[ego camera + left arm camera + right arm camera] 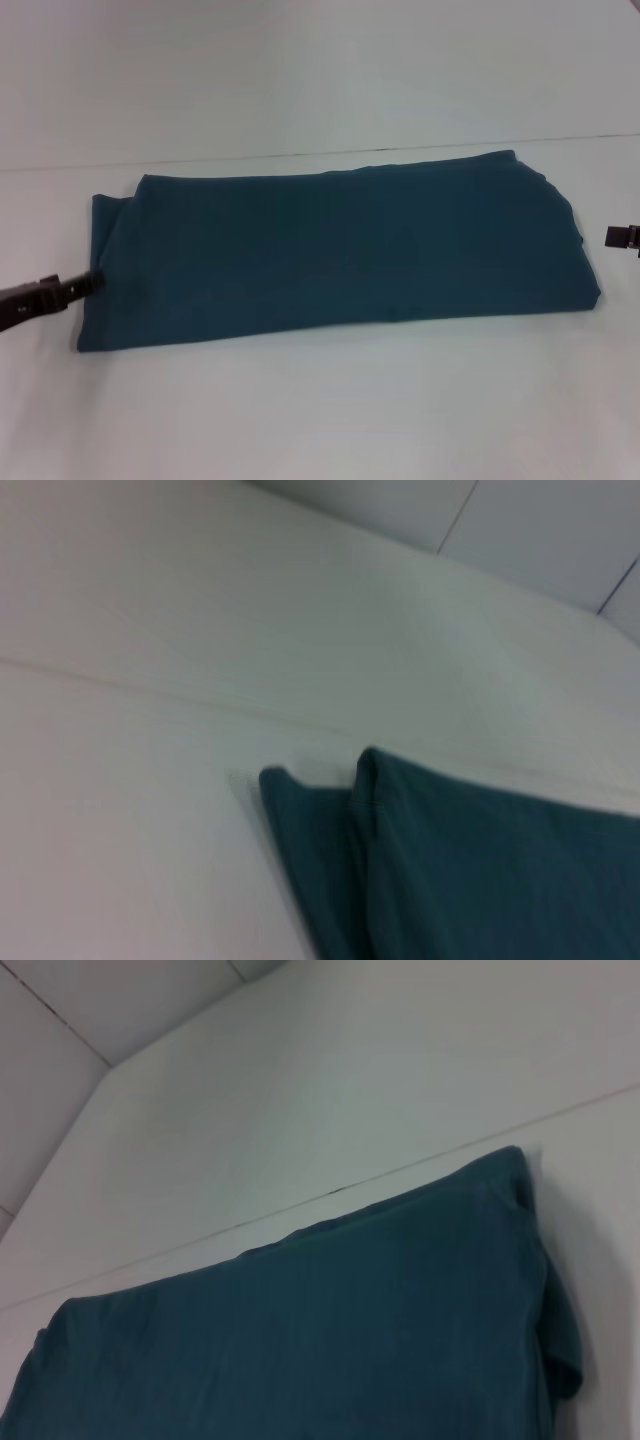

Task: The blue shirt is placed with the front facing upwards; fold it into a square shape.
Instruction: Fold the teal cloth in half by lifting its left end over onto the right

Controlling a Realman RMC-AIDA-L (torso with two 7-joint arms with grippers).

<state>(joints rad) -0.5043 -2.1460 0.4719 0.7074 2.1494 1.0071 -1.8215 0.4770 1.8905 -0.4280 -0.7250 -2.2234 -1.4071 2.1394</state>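
The blue shirt (340,245) lies on the white table (330,410) as a long, plain teal band running left to right, with no lettering showing. Its left end has doubled layers (480,880); its right end is rounded over (300,1340). My left gripper (90,281) comes in low from the left, its tip right at the shirt's left edge. My right gripper (620,237) is only just in view at the right border, a short way off the shirt's right end.
A thin seam (300,153) crosses the table just behind the shirt. Bare white surface stretches in front of the shirt and behind it.
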